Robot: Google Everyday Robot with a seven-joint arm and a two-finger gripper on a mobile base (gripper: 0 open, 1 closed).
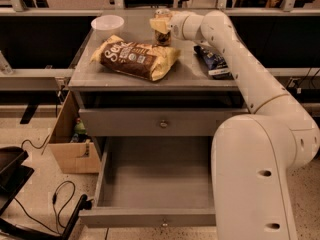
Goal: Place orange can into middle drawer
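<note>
The orange can stands upright at the back of the grey counter, its silver top showing above my gripper. My gripper is at the can's upper half, reaching in from the right, and covers the can's middle. The can's base rests on the counter. The middle drawer is pulled wide open below; the part of its inside that shows holds nothing. Its knob is centred on the front. My arm's large white body hides the drawer's right side.
A brown chip bag lies in front of the can. A white bowl stands at the back left and a dark blue bag at the right. The top drawer is closed. A cardboard box and cables are on the floor at left.
</note>
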